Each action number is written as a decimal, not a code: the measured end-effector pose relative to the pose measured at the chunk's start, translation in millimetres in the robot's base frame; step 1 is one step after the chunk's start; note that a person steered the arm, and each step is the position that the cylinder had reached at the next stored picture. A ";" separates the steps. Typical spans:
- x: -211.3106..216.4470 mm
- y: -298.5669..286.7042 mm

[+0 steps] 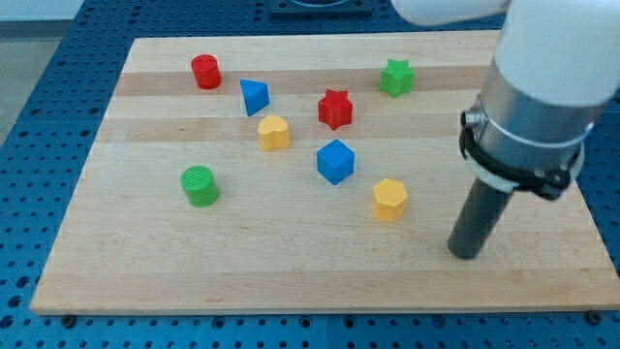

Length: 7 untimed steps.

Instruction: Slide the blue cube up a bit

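The blue cube (335, 161) sits near the middle of the wooden board (145, 262). My tip (466, 254) rests on the board toward the view's lower right, well to the right of and below the blue cube. A yellow hexagonal block (389, 200) lies between my tip and the cube, just below and right of the cube. The rod rises from the tip into the white and grey arm (538, 87) at the view's right.
A red star (335, 109) lies above the cube, a yellow heart-like block (274, 132) up-left, a blue triangular block (254, 97) beyond it. A red cylinder (205, 72) is top-left, a green star (396, 78) top-right, a green cylinder (200, 185) left.
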State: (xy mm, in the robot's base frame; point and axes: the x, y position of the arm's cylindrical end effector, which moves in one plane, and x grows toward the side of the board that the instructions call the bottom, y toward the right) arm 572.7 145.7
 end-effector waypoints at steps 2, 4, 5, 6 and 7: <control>0.0 -39.8; -4.0 -94.8; -4.0 -94.8; -13.6 -96.5; -49.5 -112.9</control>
State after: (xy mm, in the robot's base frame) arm 523.2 32.8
